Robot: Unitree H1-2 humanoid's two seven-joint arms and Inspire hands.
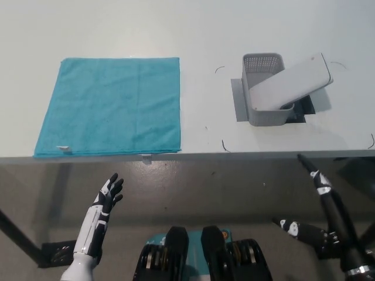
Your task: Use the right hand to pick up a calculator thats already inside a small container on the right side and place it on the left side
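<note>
A white calculator (291,82) lies tilted across the small grey perforated container (262,62) at the table's right, back side up, its upper end sticking out past the container's right rim. My black right hand (319,205) hangs open below the table's front edge at the lower right, well short of the container. My white left hand (105,202) rests open at the lower left, also below the table edge. A teal cloth (111,105) lies flat on the table's left side.
The container stands on a dark grey mat (239,99). The white table (199,35) has its front edge (199,155) running across the middle of the picture. Thin black marks are drawn around the container's spot. The floor shows below.
</note>
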